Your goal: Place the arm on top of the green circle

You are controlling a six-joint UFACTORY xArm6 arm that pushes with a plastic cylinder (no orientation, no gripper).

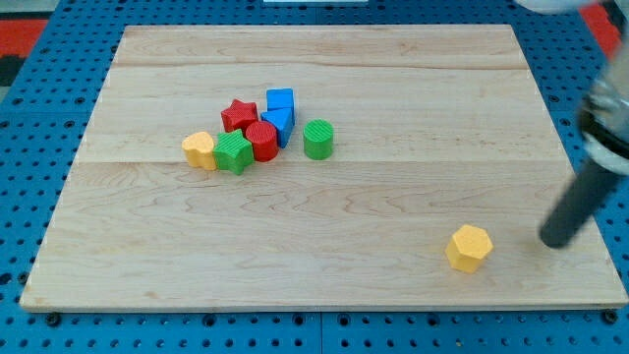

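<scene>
- Pale wood planks make up the tabletop [324,265], which lies on a blue pegboard [29,167] that shows on every side.
- The tool here is a straight dark rod with no jaws, so it neither opens nor closes and holds nothing; my tip [552,242] rests near the view's right edge, low on the board.
- A yellow hexagonal block [469,247] sits just to the view's left of my tip, apart from it.
- The green circle [318,139], an upright cylinder, stands above the middle of the board toward the view's left, well apart from my tip.
- A cluster lies just to the left of the green circle: a blue cube [280,101] and a blue block [278,126] of unclear shape, a red star [239,115], a red cylinder [261,140], a green star-like block [234,152] and a yellow block [200,149].
- The approach looks barely begun, judging by the wide gap.
- The next move calls for a long diagonal sweep up and to the view's left, passing above the yellow hexagonal block to avoid nudging it, and stopping at the green circle without disturbing the blue block beside it.
</scene>
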